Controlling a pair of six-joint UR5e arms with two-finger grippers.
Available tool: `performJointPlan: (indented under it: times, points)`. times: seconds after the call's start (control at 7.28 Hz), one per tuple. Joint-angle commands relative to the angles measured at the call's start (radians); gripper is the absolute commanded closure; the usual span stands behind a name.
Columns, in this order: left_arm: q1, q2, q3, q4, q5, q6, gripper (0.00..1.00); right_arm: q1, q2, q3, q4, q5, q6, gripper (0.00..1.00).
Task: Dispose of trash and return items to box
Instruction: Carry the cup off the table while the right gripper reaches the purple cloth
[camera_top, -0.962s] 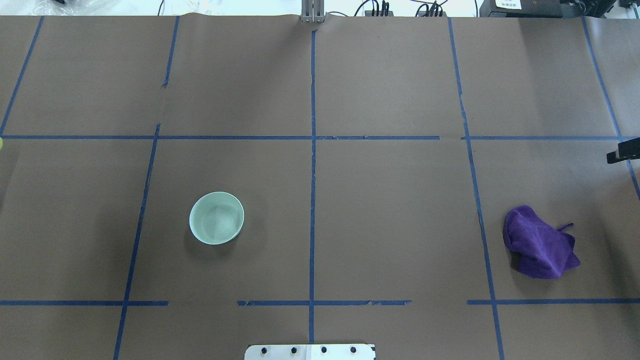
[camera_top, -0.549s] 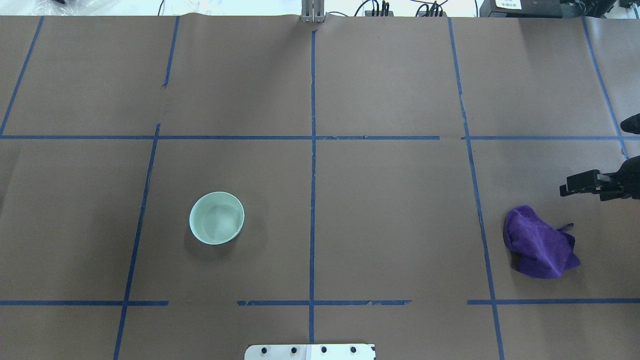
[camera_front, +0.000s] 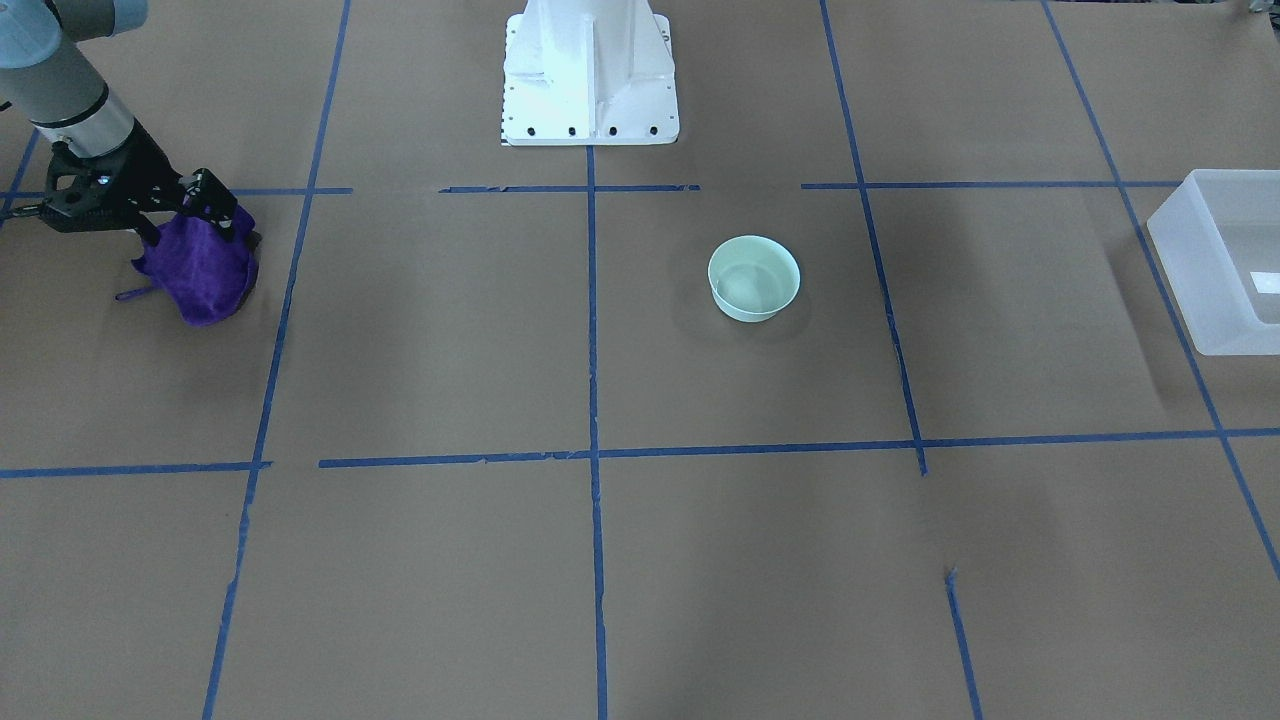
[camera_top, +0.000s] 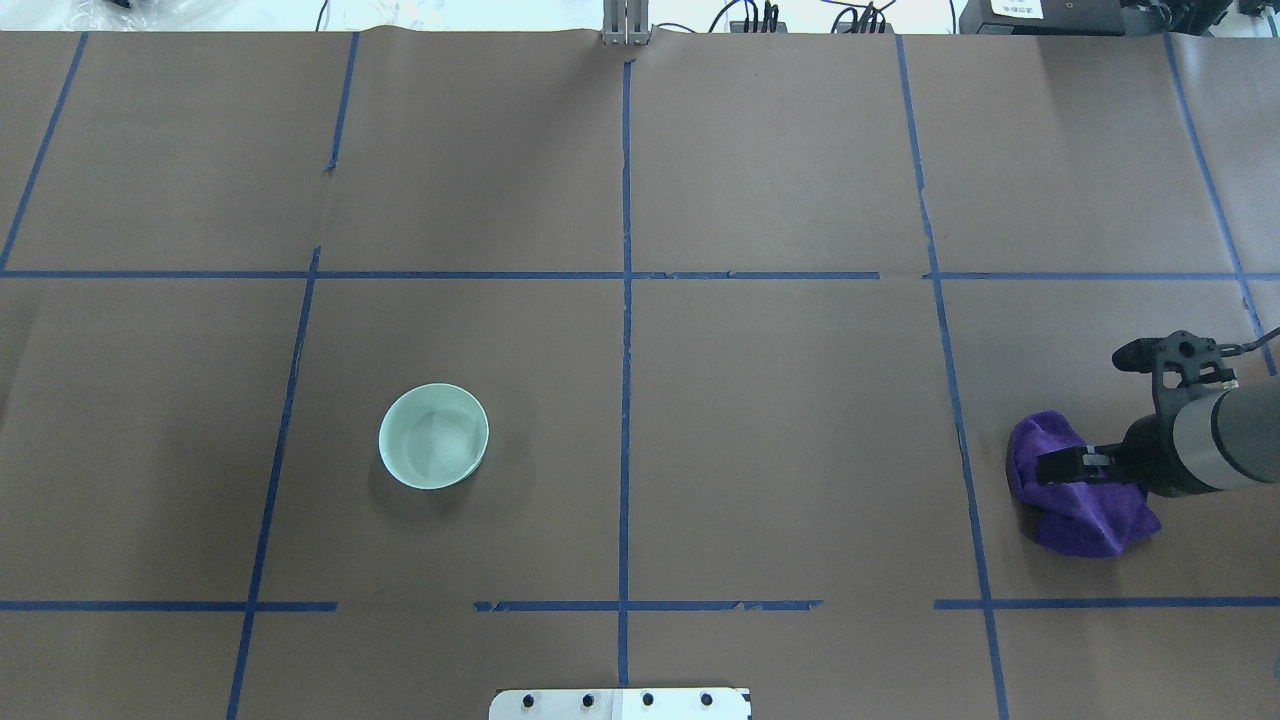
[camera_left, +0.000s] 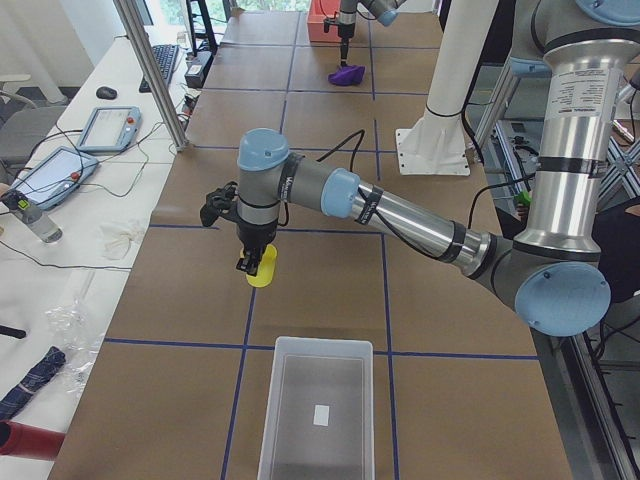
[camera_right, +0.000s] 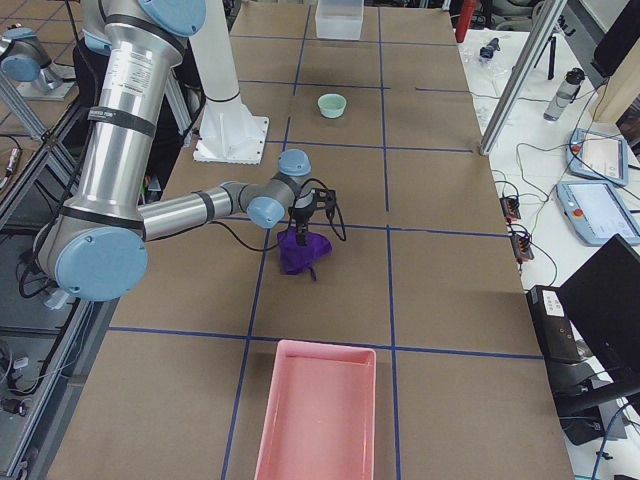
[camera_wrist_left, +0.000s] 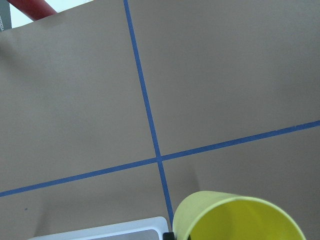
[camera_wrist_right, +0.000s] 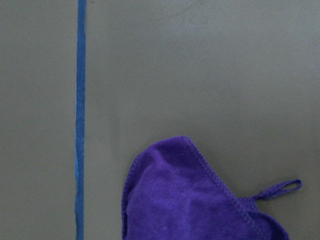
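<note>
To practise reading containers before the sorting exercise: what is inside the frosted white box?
Only a small white rectangle shows on the floor of the box. Its near end runs out of the left view, so that part cannot be seen.

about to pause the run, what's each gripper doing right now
left gripper: shut, holding the yellow cup at its fingertips.
right gripper: looks open, over the purple cloth, not gripping it.
</note>
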Motion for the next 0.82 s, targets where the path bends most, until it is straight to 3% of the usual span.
performJointPlan:
  times: [0.0, 0.27, 0.41, 0.69]
  points:
    - [-0.016, -0.007, 0.022, 0.001, 0.000, 0.035, 1.00, -0.070, 0.002, -0.001, -0.003, -0.024, 0.012, 0.00]
    - [-0.027, -0.027, 0.054, 0.000, 0.000, 0.040, 1.00, -0.076, -0.004, -0.002, -0.032, -0.024, 0.010, 0.00]
    - [-0.045, -0.035, 0.094, -0.002, 0.000, 0.078, 1.00, -0.076, -0.013, -0.004, -0.037, -0.024, 0.007, 0.12]
    - [-0.077, -0.043, 0.152, -0.008, -0.001, 0.138, 1.00, -0.068, -0.031, -0.001, -0.037, -0.017, -0.005, 0.94]
